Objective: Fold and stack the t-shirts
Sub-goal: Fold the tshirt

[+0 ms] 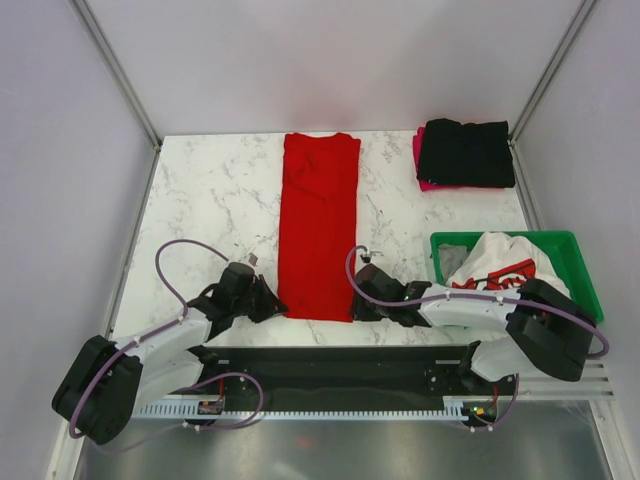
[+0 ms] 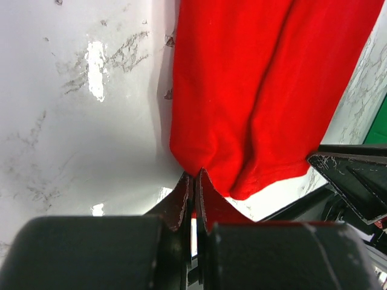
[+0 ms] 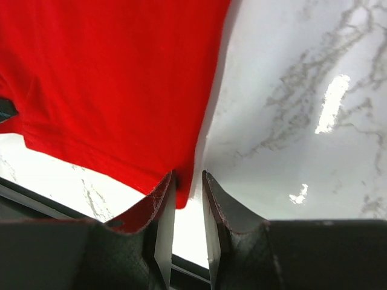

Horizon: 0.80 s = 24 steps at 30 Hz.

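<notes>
- The red shirt [image 1: 320, 220] lies on the counter [image 1: 220, 190] as one long narrow strip. It runs from the top middle of the overhead view down to the near edge, between the two arms.
- The left pincer [image 1: 268, 300] is at the lower left corner of this strip, low on the counter.
- In the left wrist view the left pincer [image 2: 193, 181] is closed tight. The corner of the red shirt [image 2: 254, 90] is caught between its jaws, and some red cloth shows just behind the tips.
- The right pincer [image 1: 360, 300] is at the lower right corner of the strip.
- In the right wrist view the right pincer [image 3: 188, 181] is narrow, but a small gap shows between the jaws. The corner of the red shirt [image 3: 109, 78] reaches into this gap and touches the left jaw. The cloth is not pressed from both sides.
- A folded black shirt [image 1: 466, 152] lies on a pink shirt [image 1: 432, 185] at the upper right of the counter, well apart from both pincers.
- A white shirt [image 1: 495, 260] with red print is bunched in the green crate [image 1: 575, 262] at the right, beside the right arm.
</notes>
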{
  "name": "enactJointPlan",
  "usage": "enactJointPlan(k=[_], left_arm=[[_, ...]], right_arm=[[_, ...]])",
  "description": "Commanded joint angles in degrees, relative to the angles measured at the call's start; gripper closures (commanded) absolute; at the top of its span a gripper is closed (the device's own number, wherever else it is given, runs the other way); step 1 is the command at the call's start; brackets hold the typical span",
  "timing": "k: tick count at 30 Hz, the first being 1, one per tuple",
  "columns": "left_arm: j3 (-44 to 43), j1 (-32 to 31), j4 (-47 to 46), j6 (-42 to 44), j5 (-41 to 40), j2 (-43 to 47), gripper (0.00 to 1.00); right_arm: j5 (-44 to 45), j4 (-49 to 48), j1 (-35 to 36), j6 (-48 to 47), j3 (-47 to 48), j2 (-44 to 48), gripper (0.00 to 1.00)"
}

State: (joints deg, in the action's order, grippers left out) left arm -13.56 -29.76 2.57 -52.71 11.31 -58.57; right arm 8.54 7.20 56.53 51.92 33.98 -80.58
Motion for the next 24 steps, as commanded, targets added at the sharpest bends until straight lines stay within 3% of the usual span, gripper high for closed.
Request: enactJointPlan(k=[1,6,9,13,16,24], left_arm=[[1.8,-0.2,2.6,-0.2,-3.0,-0.6,0.98],[1.7,-0.2,2.7,-0.3,-3.1,-0.8,0.98],[1.6,-0.2,2.6,-0.3,-3.0,-1.1,0.98],[1.7,-0.2,2.7,-0.3,-3.0,-0.9,0.98],[1.5,-0.2,2.6,-0.3,-3.0,-0.9,0.98],[1.5,-0.3,2.4,-0.3,-3.0,-1.4,0.98]], right_arm=[[3.8,8.9,0.3,0.1,-2.9,2.1,0.69],[4.7,9.8,0.3,0.4,-4.6,4.7,0.73],[3.2,9.1,0.2,-0.7,-4.4,4.8,0.63],[0.2,4.8,0.2,-1.3,-4.8,7.4,0.32],[-1.3,2.3,0.3,-1.3,-5.0,9.3,0.27],[-4.7,-4.1,0.3,-0.3,-5.3,5.3,0.28]])
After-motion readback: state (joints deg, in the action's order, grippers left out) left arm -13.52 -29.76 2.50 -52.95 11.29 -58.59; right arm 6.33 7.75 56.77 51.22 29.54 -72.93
